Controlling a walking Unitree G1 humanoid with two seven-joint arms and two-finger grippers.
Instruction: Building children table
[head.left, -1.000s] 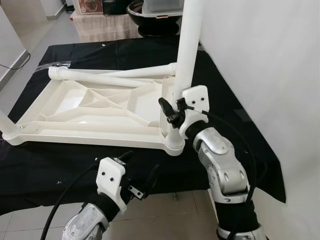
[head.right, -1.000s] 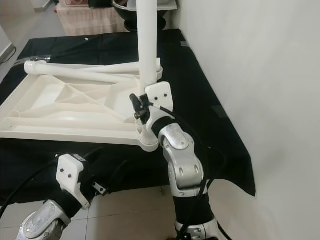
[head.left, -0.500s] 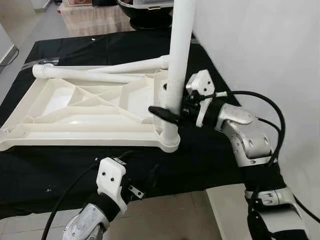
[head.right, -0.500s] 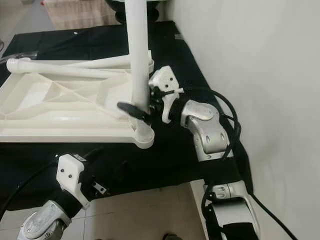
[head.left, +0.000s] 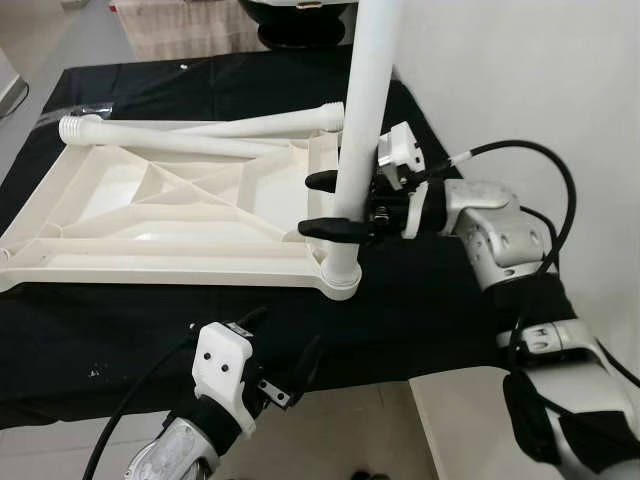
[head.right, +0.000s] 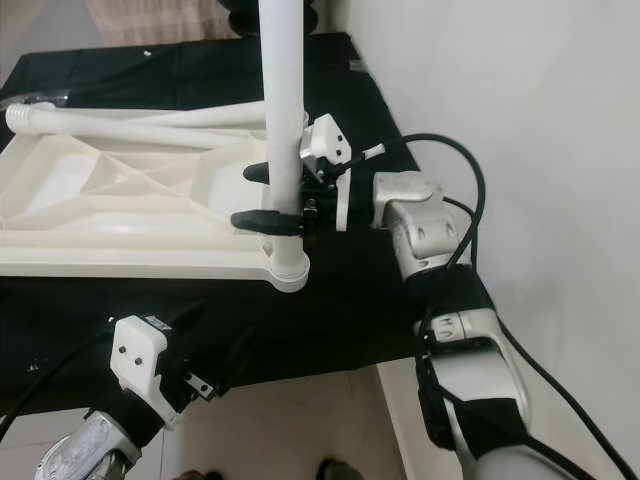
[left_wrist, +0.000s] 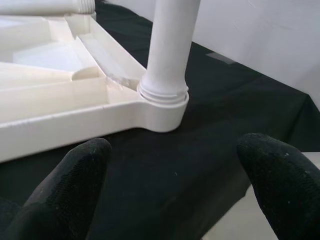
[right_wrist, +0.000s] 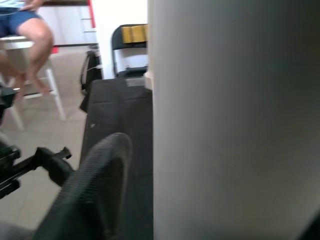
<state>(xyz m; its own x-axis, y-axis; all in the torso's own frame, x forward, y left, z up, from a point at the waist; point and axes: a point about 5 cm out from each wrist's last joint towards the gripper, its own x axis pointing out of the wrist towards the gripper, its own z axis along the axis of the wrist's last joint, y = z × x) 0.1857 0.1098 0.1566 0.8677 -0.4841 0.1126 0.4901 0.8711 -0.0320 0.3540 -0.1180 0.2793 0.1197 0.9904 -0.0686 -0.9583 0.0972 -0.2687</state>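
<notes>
Jaws of our right gripper (head.left: 335, 205) clasp the upright table leg (head.left: 362, 120); our left gripper (head.left: 290, 375) hangs spread apart just in front of the table's near edge. We note the leg seated in the corner socket (head.left: 343, 282) of the upturned tabletop (head.left: 180, 215).

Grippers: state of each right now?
Left gripper: open, holding nothing, near the table edge.
Right gripper: fingers either side of the upright leg; a firm clamp cannot be told.

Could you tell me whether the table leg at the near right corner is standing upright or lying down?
Upright. The table leg rises from the corner socket of the upturned tabletop, with the right tool straddling it.
</notes>
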